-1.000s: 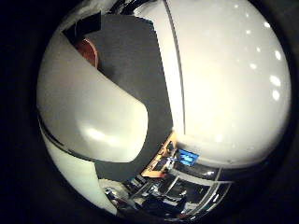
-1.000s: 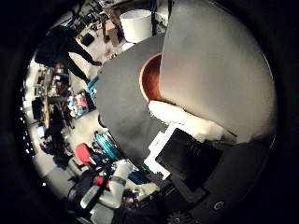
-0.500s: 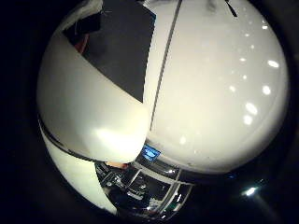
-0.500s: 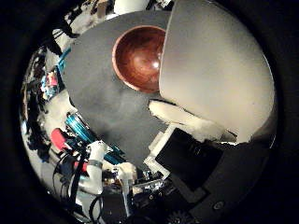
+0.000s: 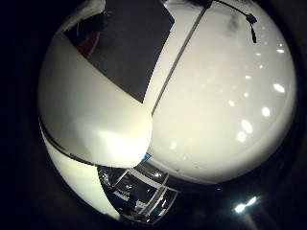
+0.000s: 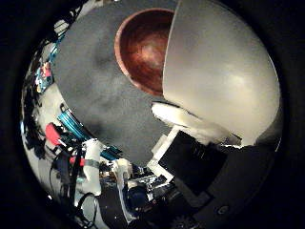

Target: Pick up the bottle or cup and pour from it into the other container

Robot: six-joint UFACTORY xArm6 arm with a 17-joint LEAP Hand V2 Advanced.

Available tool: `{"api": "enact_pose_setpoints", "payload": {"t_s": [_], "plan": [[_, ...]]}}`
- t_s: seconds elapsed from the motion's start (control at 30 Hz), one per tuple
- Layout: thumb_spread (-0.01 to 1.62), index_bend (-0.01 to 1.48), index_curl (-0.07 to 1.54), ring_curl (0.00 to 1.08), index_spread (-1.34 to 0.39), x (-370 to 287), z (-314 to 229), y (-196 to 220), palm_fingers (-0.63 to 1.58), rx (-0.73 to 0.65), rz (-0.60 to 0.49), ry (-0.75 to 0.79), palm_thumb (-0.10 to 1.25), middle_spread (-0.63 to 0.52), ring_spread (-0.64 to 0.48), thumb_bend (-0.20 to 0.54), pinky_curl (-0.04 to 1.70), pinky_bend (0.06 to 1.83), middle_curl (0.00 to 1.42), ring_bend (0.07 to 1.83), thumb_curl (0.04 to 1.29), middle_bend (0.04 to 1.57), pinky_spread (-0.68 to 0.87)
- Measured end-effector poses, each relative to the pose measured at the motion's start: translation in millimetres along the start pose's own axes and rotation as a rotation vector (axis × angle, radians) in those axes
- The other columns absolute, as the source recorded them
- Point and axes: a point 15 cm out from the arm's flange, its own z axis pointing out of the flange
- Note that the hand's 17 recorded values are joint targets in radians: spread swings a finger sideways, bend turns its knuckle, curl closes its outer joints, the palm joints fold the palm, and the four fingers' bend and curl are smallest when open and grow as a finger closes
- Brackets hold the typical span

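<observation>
One white cup gripped by robot hand, partly blocking wooden bowl, grey mat beneath

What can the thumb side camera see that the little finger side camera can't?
Only the thumb side view shows most of the round reddish-brown wooden bowl on the dark grey mat, plus the hand.

Only the little finger side view shows a wide glossy white surface beside that mat.

Both show the smooth white cup, very close to the palm and filling much of each view.
</observation>
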Motion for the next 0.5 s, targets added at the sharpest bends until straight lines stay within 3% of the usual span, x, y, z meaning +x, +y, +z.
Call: {"api": "enact_pose_setpoints", "payload": {"t_s": [0.5], "plan": [[0.88, 0.19, 1.1, 0.7, -0.64, 6, 16, 3, 0.98, -0.01, 0.012, -0.014, 0.84, -0.36, -0.28, -0.027, 0.95, 0.99, 0.99, 1.2, 0.51, 0.81, -0.44]]}}
